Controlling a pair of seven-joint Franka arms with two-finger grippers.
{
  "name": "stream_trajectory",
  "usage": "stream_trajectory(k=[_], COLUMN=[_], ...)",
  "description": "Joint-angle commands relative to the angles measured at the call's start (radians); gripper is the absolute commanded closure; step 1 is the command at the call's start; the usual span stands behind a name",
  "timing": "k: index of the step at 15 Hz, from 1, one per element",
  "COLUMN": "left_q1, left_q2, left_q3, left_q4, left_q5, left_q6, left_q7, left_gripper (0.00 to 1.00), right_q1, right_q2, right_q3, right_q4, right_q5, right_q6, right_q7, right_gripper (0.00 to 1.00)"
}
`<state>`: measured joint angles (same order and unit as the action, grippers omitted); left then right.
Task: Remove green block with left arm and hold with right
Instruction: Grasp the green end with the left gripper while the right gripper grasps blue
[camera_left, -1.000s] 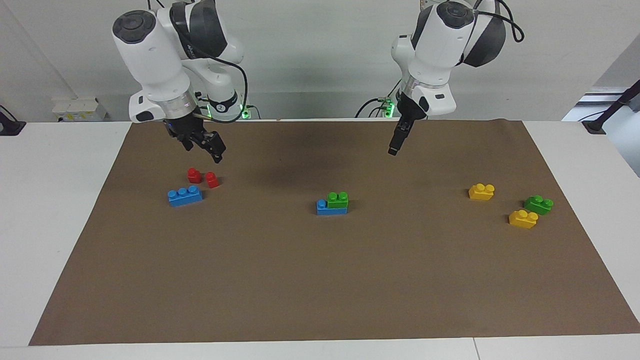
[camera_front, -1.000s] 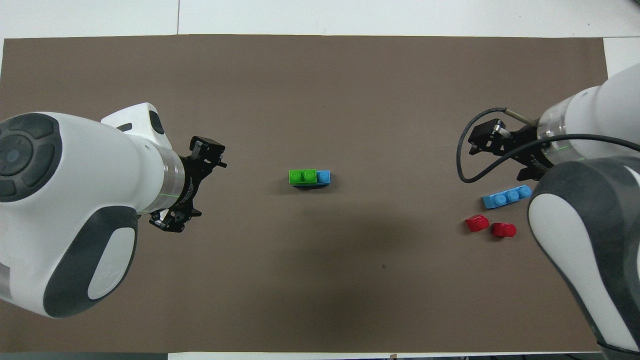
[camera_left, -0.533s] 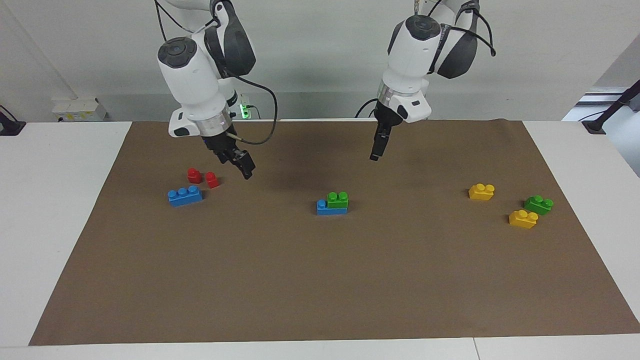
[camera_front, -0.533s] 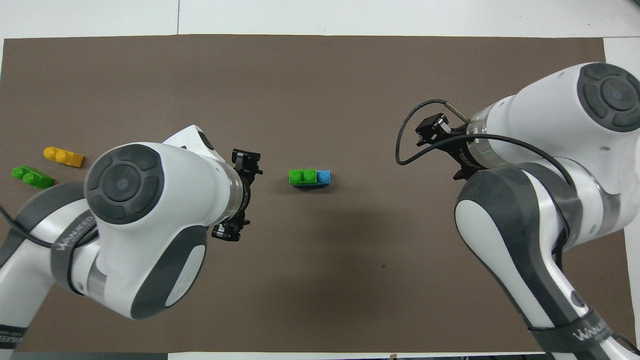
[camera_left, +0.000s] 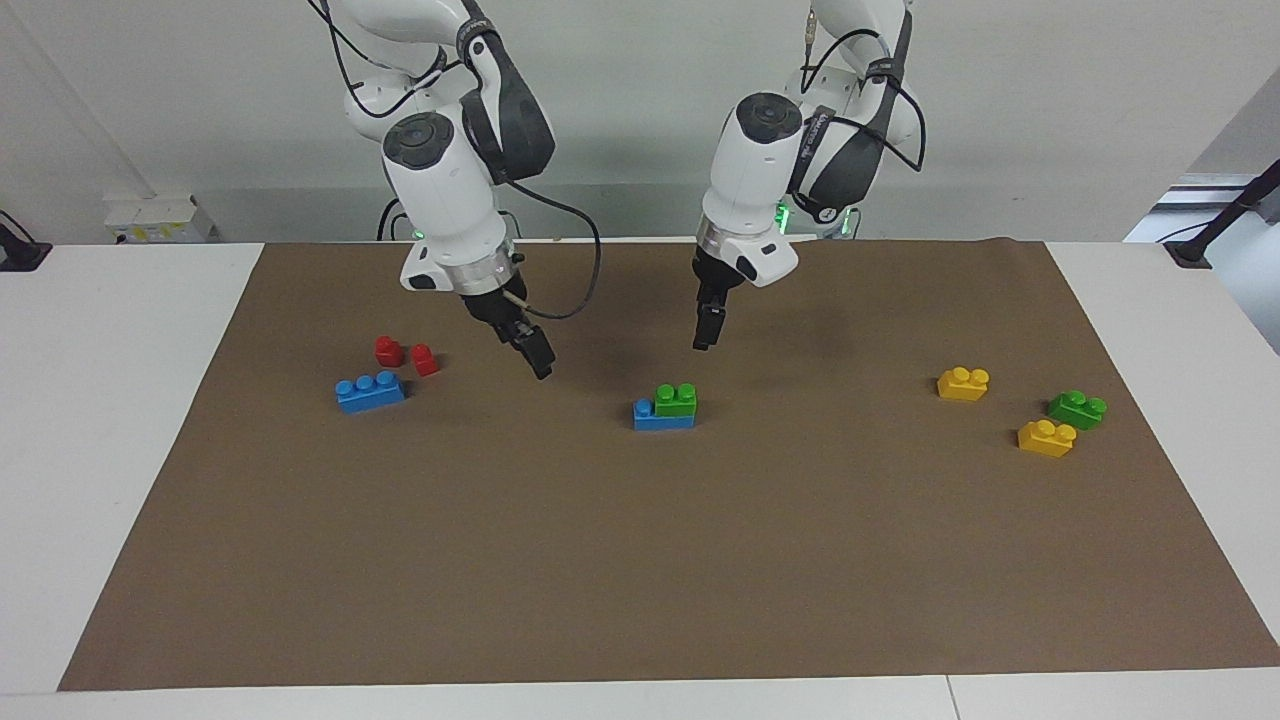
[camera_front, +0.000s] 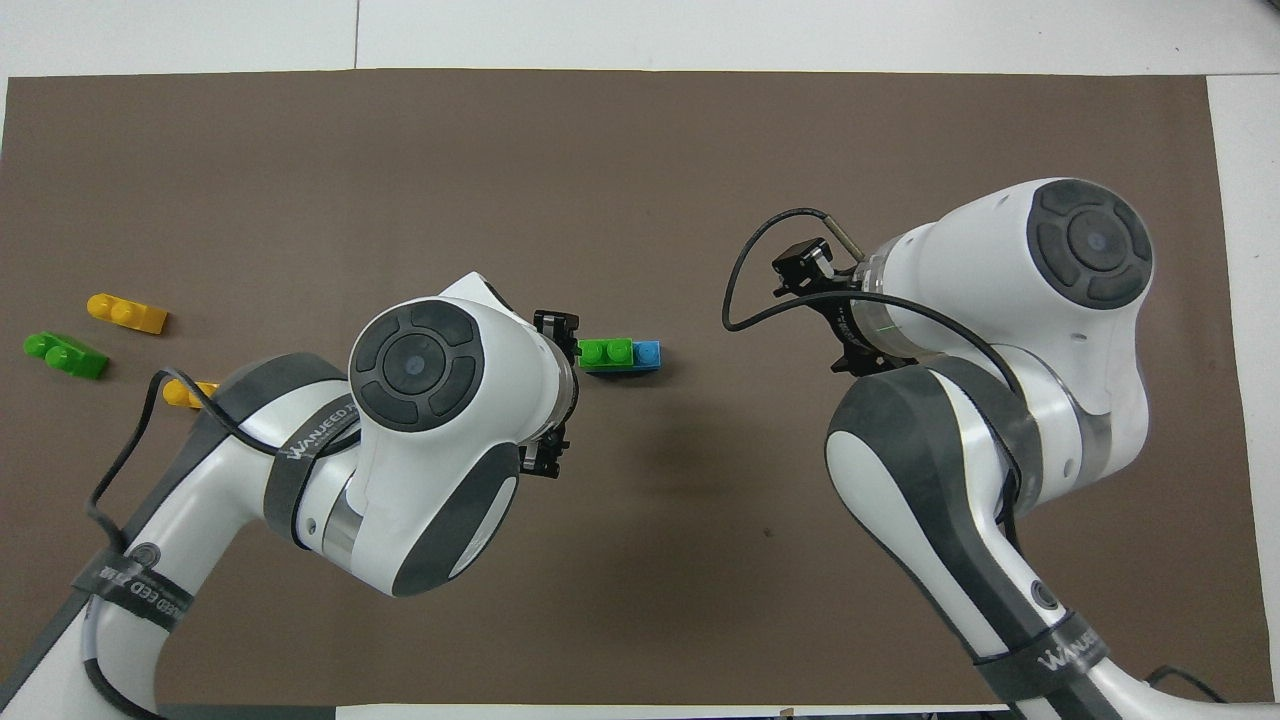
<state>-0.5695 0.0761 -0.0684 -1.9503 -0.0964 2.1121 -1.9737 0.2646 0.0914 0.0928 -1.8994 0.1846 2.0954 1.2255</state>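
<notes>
- I see the green block (camera_left: 676, 399) seated on the blue brick (camera_left: 661, 415) at the middle of the brown mat (camera_left: 640, 560), over the end of that brick toward the left arm's end; the pair has not shifted since the earlier frames.
- My left gripper (camera_left: 706, 335) hangs in the air above the mat, close to the stacked pair but not touching it. It has moved inward from the left arm's end and come lower than a second ago. Its fingers are open.
- My right gripper (camera_left: 540, 360) hangs tilted over bare mat between the red pieces (camera_left: 405, 354) and the stacked pair. A second ago it was over the red pieces; it is now clear of them. Its fingers are open too.
- Neither gripper holds anything.
- A loose blue brick (camera_left: 370, 391) lies beside the red pieces, unmoved.
- Toward the left arm's end, two yellow bricks (camera_left: 963, 383) and a second green brick (camera_left: 1076, 409) lie in a loose cluster, unmoved.
</notes>
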Motion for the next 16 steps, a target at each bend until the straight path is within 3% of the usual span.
stream_trajectory(k=[1,6,9,16], left_q1=[-0.033,-0.033,-0.033,-0.038], left_q2=[0.062,0.119,0.180,0.247], left_q3=[0.018,0.018,0.018,0.018], left_q4=[0.016,0.019,0.074,0.080], left_q5=[0.030,0.084,0.136,0.173], left_q6=[0.061,0.144,0.152,0.193], left_q7=[-0.124,-0.279,-0.329,-0.349], left_gripper=[0.00,0.00,0.00,0.00], right_q1=[0.007,0.012,0.012,0.044], right_q2=[0.013,0.048,0.064,0.132], right_q3=[-0.002,-0.002,-0.002,-0.002], right_q4=[-0.018,-0.013,-0.013,0.000], right_q5=[0.087,0.151,0.185,0.271], right_q6=[0.028,0.031,0.052,0.189], right_q7=[0.061,0.199,0.262,0.387], right_gripper=[0.01,0.01,0.02,0.02])
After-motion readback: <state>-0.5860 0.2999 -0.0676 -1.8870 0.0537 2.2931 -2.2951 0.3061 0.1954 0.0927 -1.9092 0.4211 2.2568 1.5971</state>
